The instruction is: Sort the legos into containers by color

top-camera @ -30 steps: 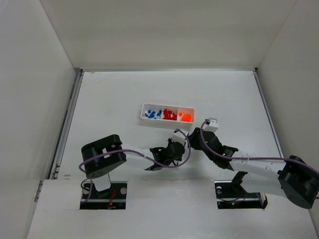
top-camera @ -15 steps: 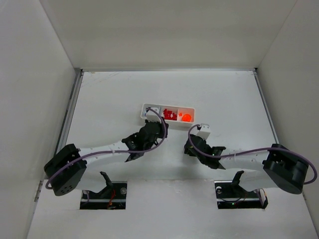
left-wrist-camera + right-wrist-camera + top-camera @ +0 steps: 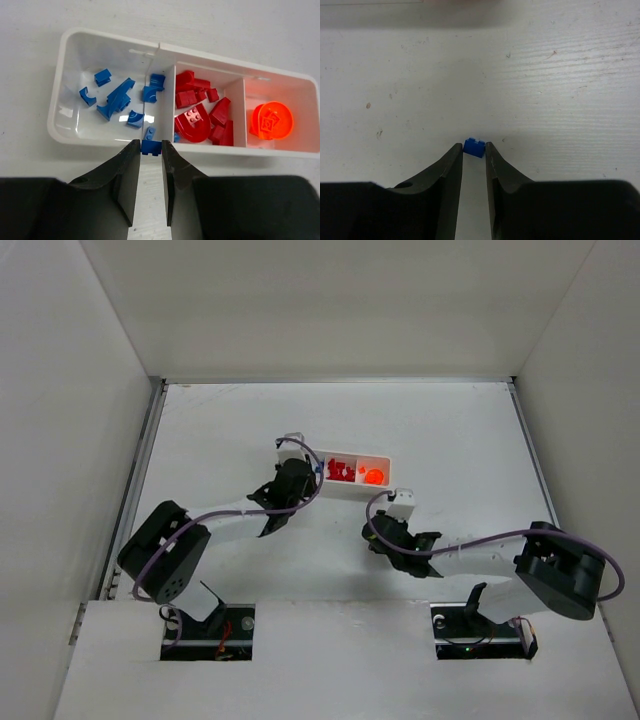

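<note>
Left gripper [image 3: 150,145] pinches small blue plastic brick [image 3: 151,147] at white divided tray [image 3: 56,116]; next, drop into blue compartment [image 3: 107,75]. Right gripper [image 3: 474,149] straddles second blue brick [image 3: 474,147], grip unclear.

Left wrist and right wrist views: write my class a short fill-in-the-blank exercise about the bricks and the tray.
The left gripper holds a ____ brick at the tray's near wall.
The large arched piece in the middle compartment is ____.
The round disc in the right end compartment is ____.
The tiny brick at the right gripper is ____.
Missing words: blue, red, orange, blue.
</note>
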Controlling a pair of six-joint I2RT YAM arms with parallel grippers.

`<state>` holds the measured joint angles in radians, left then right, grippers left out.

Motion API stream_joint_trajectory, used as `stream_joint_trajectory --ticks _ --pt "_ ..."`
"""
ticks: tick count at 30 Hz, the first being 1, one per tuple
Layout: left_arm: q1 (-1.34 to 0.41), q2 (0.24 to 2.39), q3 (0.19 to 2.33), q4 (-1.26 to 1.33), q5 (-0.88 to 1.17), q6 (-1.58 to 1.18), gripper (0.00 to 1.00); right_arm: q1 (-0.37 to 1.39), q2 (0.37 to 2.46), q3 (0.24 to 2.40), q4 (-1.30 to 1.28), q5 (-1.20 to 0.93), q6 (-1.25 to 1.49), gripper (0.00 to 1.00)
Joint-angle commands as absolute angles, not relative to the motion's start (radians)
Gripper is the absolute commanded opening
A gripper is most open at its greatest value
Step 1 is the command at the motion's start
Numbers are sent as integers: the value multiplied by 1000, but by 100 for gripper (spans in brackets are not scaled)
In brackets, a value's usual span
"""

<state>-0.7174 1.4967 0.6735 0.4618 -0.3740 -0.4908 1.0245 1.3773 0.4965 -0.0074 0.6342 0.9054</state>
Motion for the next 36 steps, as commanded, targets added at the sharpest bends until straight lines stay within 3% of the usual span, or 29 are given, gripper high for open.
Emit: stream_joint_trajectory --ticks 1,7,20,27,29,30,36 --pt "-688 1540 744 517 -368 -485 22 1038 1384 525 -38 664 916 28" --pt "-691 1500 718 557 -388 -489 37 1050 1368 517 -29 664 907 26" --pt "-705 1123 416 496 -459 -535 48 1042 1333 702 81 565 718 25" --pt "-683 881 233 416 -503 -617 68 935 1512 888 261 401 644 23" --pt "-679 835 209 399 -520 -626 84 912 1587 960 284 368 647 23" --pt "-676 816 198 393 -529 -629 100 906 1623 995 287 365 646 23" --pt "-642 767 176 345 -555 -646 100 869 1802 1179 270 354 635 25"
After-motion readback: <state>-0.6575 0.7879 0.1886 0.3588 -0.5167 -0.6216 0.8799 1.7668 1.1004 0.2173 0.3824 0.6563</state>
